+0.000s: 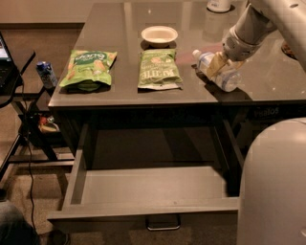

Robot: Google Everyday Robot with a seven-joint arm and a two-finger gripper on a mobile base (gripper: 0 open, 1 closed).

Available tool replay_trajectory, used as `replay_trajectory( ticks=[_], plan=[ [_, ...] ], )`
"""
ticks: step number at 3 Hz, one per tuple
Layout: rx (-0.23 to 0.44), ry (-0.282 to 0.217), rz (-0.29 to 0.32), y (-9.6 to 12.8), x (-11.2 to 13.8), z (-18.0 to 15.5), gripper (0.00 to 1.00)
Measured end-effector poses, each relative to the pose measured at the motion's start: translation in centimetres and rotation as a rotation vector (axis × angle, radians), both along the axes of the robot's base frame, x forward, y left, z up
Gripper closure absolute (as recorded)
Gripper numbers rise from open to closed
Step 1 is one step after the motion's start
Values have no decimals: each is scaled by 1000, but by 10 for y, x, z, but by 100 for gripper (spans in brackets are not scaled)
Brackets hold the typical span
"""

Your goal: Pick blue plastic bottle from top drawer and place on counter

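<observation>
The blue plastic bottle [224, 76] lies on its side on the counter [119, 28], right of centre near the front edge, with its white cap pointing left. My gripper [217, 64] reaches down from the upper right and sits over the middle of the bottle, touching it and hiding part of its body. The top drawer [148, 189] is pulled wide open below the counter. Its flat grey bottom is bare, and a small metal handle [162, 224] shows on the front panel.
Two green snack bags [88, 69] [158, 69] and a small white bowl [159, 35] lie on the counter left of the bottle. A white cup [219, 5] stands at the back. A black side stand with a dark-blue can [46, 74] is on the left. My white base [275, 186] fills the lower right.
</observation>
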State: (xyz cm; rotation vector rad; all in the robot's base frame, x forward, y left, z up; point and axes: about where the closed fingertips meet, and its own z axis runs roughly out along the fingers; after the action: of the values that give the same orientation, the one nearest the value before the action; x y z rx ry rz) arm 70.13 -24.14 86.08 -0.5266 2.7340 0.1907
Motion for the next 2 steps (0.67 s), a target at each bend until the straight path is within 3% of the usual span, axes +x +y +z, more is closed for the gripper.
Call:
replay_trajectory(
  ticks=[1, 2],
  plan=[
    [0, 0, 0, 0, 0, 0, 11],
    [0, 0, 0, 0, 0, 0, 0]
  ],
)
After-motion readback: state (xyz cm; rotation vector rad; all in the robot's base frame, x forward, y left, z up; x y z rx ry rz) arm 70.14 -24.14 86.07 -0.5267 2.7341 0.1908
